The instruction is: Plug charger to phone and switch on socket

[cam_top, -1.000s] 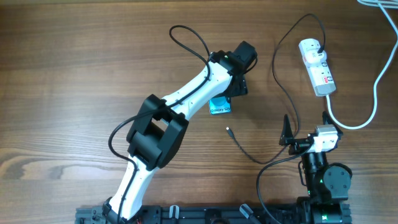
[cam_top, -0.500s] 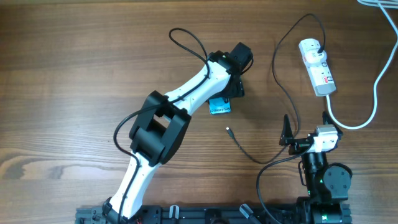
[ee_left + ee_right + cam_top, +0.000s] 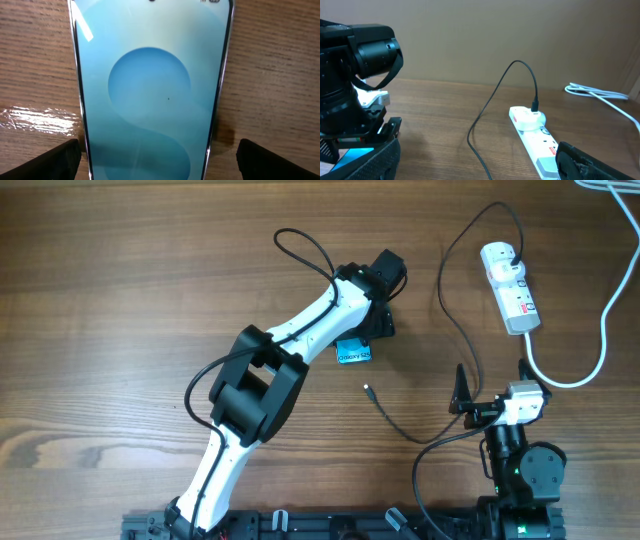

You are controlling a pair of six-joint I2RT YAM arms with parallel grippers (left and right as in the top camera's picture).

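While spread wide, left fingers (image 3: 52,162) flank the phone (image 3: 150,90).

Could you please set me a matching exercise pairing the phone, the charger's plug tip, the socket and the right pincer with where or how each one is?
Column one:
1. phone
2. charger's plug tip
3. socket
4. right pincer

Column two:
A. at the far right of the table, with a white plug in it
B. open, holding nothing, near the robot's base
C. lying flat between the open fingers of the left pincer
D. lying loose on the wood, gripped by nothing

Pairs: 1-C, 2-D, 3-A, 4-B.
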